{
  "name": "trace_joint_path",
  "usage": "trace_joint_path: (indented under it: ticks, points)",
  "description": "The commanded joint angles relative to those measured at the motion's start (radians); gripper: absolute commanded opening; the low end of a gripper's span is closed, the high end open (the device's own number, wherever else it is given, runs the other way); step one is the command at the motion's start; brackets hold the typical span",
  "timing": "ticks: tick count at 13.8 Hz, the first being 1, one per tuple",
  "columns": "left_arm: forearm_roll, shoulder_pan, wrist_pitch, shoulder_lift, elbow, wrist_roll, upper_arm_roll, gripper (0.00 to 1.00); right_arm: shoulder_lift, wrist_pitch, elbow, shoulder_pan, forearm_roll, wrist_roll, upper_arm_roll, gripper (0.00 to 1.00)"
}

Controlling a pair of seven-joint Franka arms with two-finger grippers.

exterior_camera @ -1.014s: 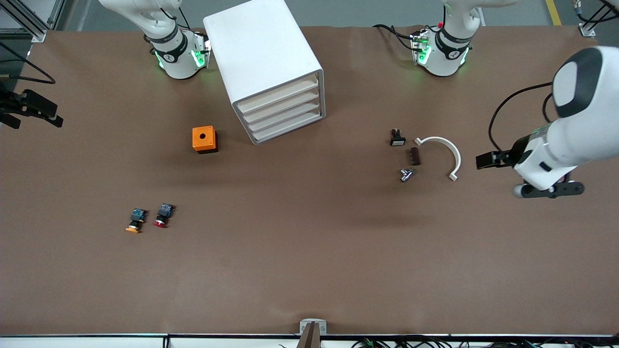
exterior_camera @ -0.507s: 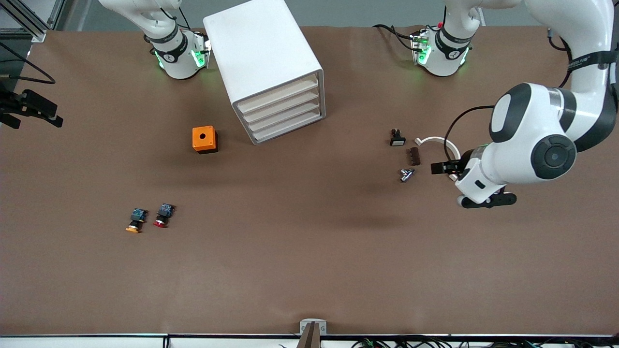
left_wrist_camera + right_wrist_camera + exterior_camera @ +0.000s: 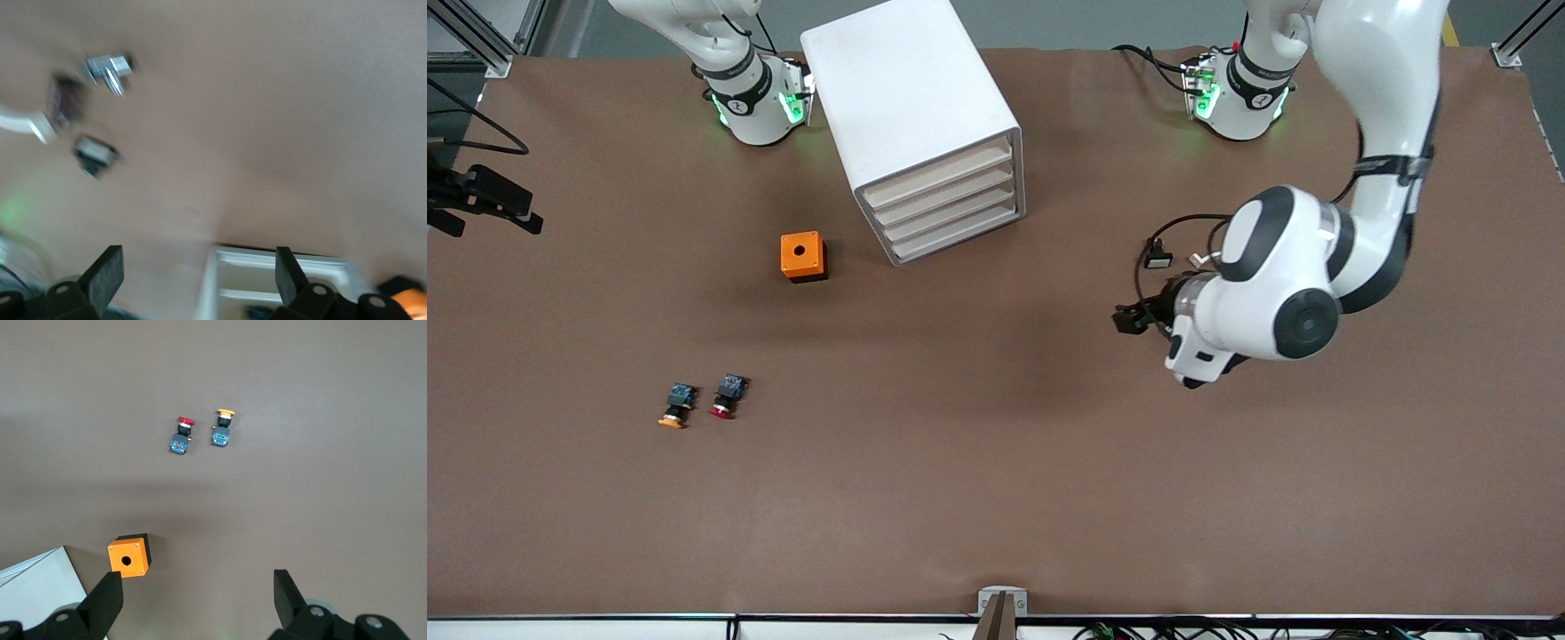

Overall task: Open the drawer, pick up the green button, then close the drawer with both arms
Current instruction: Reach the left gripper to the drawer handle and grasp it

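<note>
- The left arm (image 3: 1272,293) has swung in from its own end of the table (image 3: 996,533) toward the middle. A second ago its elbow hung at the edge of the front view; now it covers most of the small loose parts there. I read this as the approach to the drawer, so the task has barely begun.
- The right arm (image 3: 738,80) waits, and nothing on its side has shifted.
- The white cabinet (image 3: 911,107) stands where it was, between the two bases, and all four drawers (image 3: 947,209) are shut flush.
- The left gripper (image 3: 1134,318) hangs over bare table near the loose parts, facing the cabinet. Its fingers (image 3: 107,277) are spread fully apart, holding and touching nothing.
- The right gripper (image 3: 197,600) is high at its own end of the table. Its fingers (image 3: 288,592) are equally wide and empty.
- The green button is nowhere in the open, so it is most likely inside a shut drawer. The blurred left wrist view shows a dark speck at the cabinet front, too unclear to call.
- The red-capped button (image 3: 727,396) and the orange-capped button (image 3: 677,405) lie side by side, untouched, toward the right arm's end and nearer the front camera than the orange box.
</note>
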Motion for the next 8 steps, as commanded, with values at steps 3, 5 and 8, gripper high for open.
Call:
trace_joint_path:
  ticks: [3,5,8]
  points:
    - [-0.199,-0.009,-0.014,0.165,0.091,-0.401,-0.002,1.0,-0.021,0.008,-0.021,-0.006,-0.012,-0.011,0.004,1.0]
    - [-0.222,-0.014,-0.018,0.211,0.088,-0.57,-0.037,1.0,-0.021,0.007,-0.021,-0.006,-0.012,-0.011,0.004,1.0]
    - [-0.225,-0.014,-0.018,0.277,0.092,-0.788,-0.1,1.0,-0.021,0.007,-0.021,-0.006,-0.012,-0.011,0.002,1.0]
